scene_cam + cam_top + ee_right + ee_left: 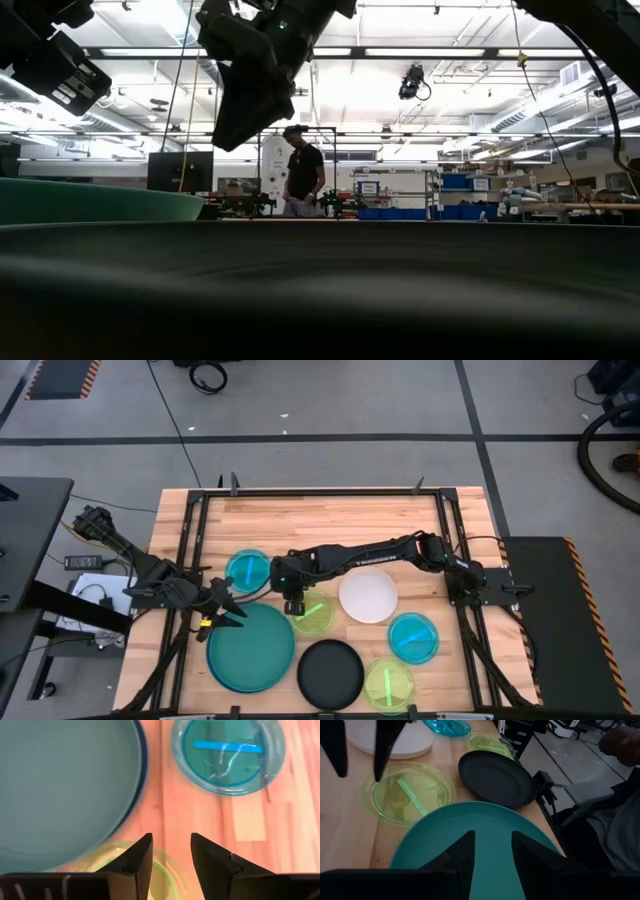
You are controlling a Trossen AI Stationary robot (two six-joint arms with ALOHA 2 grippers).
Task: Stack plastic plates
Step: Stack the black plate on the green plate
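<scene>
A large teal plate (255, 650) lies on a blue plate, of which only the rim (143, 765) shows. My left gripper (228, 610) is open at the teal plate's (495, 820) left rim, well above it. My right gripper (295, 608) is open and points down above the left edge of a lime-green plate (315, 617); in the left wrist view its fingertips (357, 772) hang just above that plate (415, 795). A cyan plate (247, 570), a white plate (368, 595), a second cyan plate (413, 637), a black plate (330, 673) and a second lime-green plate (388, 683) lie flat on the table.
The wooden table (330, 520) has a black frame along its edges. Its far half is bare wood. In the low view the black plate (320, 290) fills the foreground. A person (302, 180) stands far off in the room, and a person's sleeve (615, 830) shows past the near edge.
</scene>
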